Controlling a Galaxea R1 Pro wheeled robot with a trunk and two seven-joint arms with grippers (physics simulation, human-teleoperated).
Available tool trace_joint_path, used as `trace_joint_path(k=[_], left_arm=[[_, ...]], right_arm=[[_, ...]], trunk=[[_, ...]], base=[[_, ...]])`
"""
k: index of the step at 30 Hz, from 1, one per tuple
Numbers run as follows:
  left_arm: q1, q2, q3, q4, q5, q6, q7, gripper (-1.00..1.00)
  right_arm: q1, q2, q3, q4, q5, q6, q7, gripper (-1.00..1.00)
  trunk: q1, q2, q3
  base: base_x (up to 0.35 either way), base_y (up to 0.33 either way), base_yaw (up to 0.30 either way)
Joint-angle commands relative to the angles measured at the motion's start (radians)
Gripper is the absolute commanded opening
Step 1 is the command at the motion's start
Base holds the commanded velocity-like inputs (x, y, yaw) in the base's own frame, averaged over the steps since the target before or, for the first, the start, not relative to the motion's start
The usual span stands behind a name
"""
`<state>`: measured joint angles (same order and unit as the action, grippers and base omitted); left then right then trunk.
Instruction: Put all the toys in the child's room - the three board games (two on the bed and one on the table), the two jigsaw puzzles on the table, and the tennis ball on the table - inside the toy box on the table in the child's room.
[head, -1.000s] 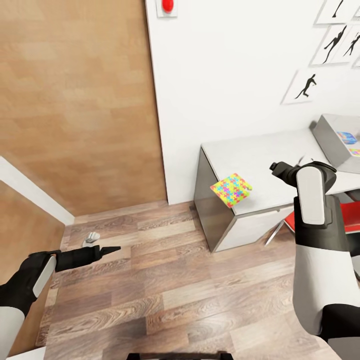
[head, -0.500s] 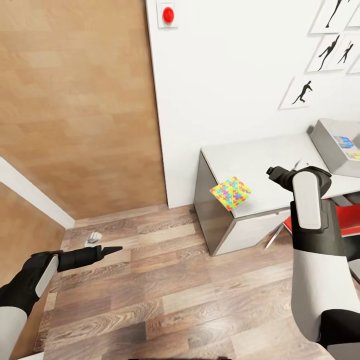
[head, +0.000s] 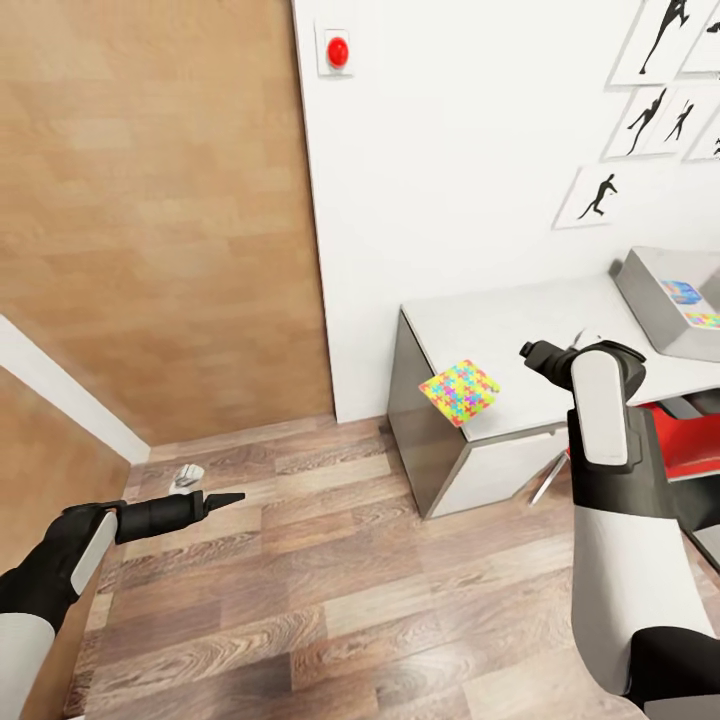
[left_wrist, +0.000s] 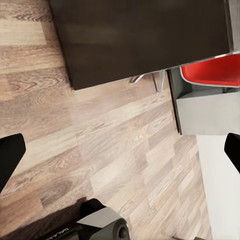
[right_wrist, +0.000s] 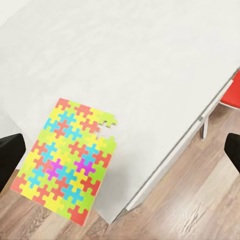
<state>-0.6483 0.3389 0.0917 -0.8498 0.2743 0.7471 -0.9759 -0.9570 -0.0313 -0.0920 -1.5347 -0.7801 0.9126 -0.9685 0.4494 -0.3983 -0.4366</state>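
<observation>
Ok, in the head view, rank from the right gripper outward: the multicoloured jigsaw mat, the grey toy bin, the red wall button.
1. Multicoloured jigsaw mat, overhanging the white desk's corner, on the gripper's left.
2. Grey toy bin, farther back on its right.
3. Red wall button, high on the wall.

Home interior, child's bedroom or playroom, simulator render. Evidence: wood-plank laminate floor (head: 330, 590), plain white wall (head: 450, 150), wood-panel door (head: 150, 220) with white trim beside it. White-topped desk (head: 500, 320) with dark grey side and white drawer front stands against the wall. Colourful jigsaw mat (head: 460, 388) lies at the desk's corner, partly overhanging the edge. Grey toy bin (head: 668, 300) sits further along the desk with printed items inside. Red chair (head: 690, 440) is tucked under the desk. Black dancer-silhouette prints (head: 655, 90) hang on the wall. Red round button on a white plate (head: 338, 50) is near the door frame.
</observation>
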Motion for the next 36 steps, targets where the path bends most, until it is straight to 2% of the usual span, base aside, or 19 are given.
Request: trace_joint_path(k=[1,36], left_arm=[[-0.001,0.0,0.0,0.0,0.003,0.006,-0.001,1.0],[-0.001,-0.001,-0.001,0.0,0.003,0.006,0.0,1.0]], right_arm=[[0.001,0.0,0.001,-0.001,-0.01,0.004,-0.01,1.0],[0.088,0.001,0.004,-0.002,-0.012,0.008,0.0,1.0]], trunk=[[0.001,-0.002,0.0],[0.001,-0.002,0.058]], base=[[0.0,0.0,0.0],[0.0,0.0,0.0]])
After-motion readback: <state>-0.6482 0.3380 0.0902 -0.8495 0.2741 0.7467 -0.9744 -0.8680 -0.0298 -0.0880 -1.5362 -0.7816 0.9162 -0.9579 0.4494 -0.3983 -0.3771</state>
